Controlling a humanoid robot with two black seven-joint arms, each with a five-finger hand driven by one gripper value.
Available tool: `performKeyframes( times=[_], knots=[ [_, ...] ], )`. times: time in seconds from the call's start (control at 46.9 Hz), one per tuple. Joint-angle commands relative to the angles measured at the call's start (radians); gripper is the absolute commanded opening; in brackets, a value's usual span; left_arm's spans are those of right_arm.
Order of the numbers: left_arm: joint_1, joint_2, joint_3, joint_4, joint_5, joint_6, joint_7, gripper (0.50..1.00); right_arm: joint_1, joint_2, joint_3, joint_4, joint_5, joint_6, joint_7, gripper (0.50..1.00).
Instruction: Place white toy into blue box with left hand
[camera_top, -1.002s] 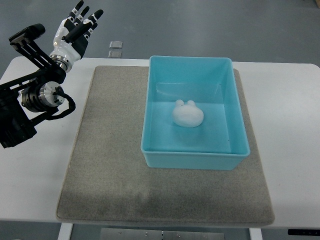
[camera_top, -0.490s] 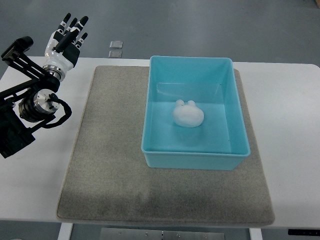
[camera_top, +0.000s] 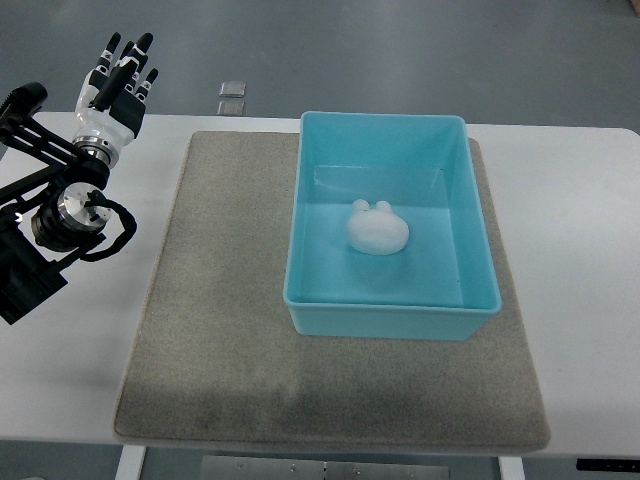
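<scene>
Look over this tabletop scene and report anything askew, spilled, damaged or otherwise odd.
Nothing stands out. The white toy lies inside the blue box, which sits squarely on the grey mat. The left hand, open and empty, is at the table's far left corner.

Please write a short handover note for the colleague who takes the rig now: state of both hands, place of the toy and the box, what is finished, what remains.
Left hand: open, fingers straight, holds nothing, raised at the far left corner of the table, away from the mat.
Right hand: not in view.
White toy: lies on the floor of the blue box, about the middle.
Blue box: stands on the grey mat, on its right half.
Done: the toy is in the box and released.
Left: nothing on the toy; probably only to bring the left arm to rest.
</scene>
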Motion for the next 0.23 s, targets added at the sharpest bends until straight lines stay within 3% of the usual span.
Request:
performKeyframes(
  times=[0.0, 0.213],
  knots=[
    [-0.001, -0.004, -0.006, 0.000, 0.003, 0.000, -0.002, 0.994, 0.000, 0.000, 0.001, 0.000, 0.000, 0.000, 0.000, 0.936],
    [-0.001, -0.004, -0.017, 0.000, 0.011, 0.000, 0.000, 0.994, -0.001, 0.000, -0.001, 0.009, -0.005, 0.009, 0.003, 0.936]
  ],
)
